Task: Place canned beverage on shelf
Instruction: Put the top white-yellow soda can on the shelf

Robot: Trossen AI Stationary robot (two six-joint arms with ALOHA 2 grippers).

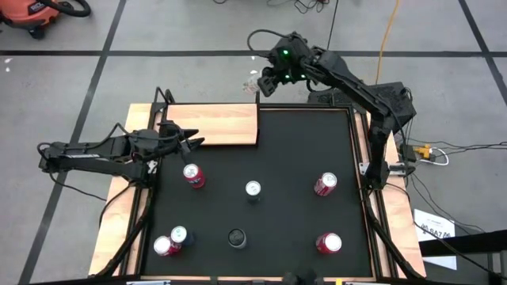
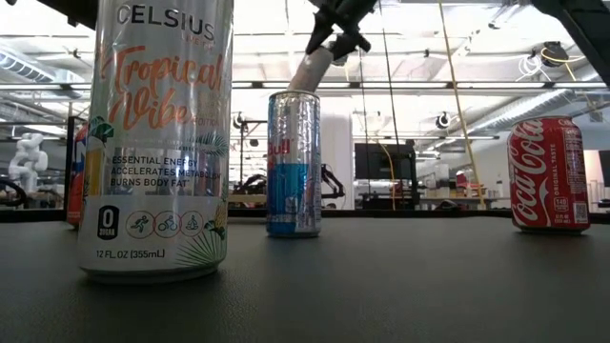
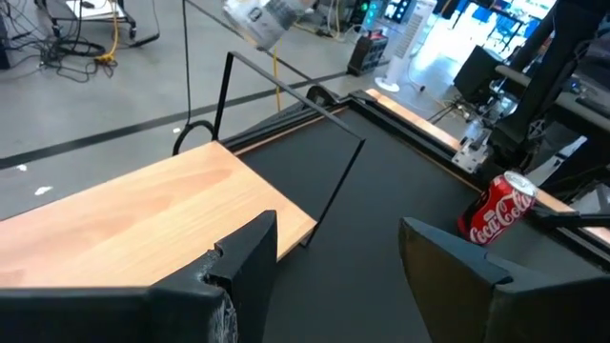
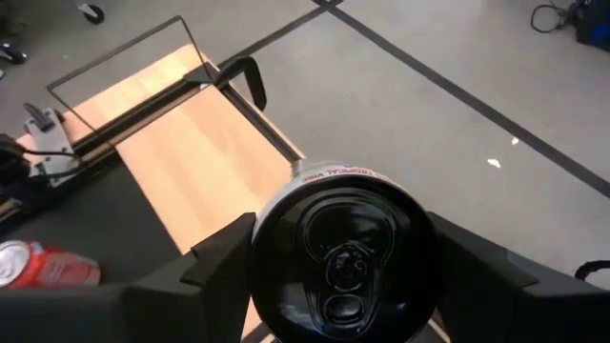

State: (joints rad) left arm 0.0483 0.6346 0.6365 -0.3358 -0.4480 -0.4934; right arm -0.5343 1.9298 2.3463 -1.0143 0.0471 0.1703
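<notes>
My right gripper (image 1: 266, 79) is shut on a white can with a black top (image 4: 343, 252), held in the air near the far right corner of the shelf. The shelf (image 1: 214, 123) is a light wooden board with a thin black rail, lying at the mat's far left. The held can also shows tilted at the top of the low view (image 2: 310, 69) and in the left wrist view (image 3: 262, 19). My left gripper (image 1: 190, 144) is open and empty at the shelf's near left edge; the left wrist view (image 3: 334, 238) shows the board (image 3: 143, 229) just ahead. My right gripper pinches the can by its side wall just under the top rim (image 4: 257, 243), one finger on each side. The can's black top faces the wrist camera. The can is lifted clear and hangs tilted below the fingers (image 2: 329, 38).
Several cans stand on the black mat: a red one (image 1: 192, 176) near my left gripper, a silver-topped one (image 1: 253, 190), red ones (image 1: 325, 184) (image 1: 328, 242), a dark one (image 1: 236, 237) and two at the near left (image 1: 171, 241). Wooden strips (image 1: 119, 214) edge the table.
</notes>
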